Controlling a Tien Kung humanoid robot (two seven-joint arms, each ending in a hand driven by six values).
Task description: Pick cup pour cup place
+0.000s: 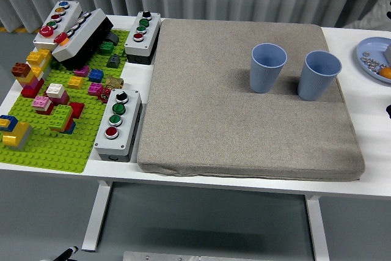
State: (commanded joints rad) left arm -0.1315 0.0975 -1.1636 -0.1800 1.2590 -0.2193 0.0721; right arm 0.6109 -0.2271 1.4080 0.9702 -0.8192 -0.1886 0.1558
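While two blue cups (268, 67) (321, 75) stand upright, just apart, near the grey mat's (244, 139) far right edge, its near half lies bare. Only a sliver of the right robot hand shows, so the hands' state cannot be told.

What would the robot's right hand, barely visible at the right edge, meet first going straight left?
Probably the grey mat, just nearer than the right-hand blue cup; only a sliver of the right hand shows, so that's uncertain.
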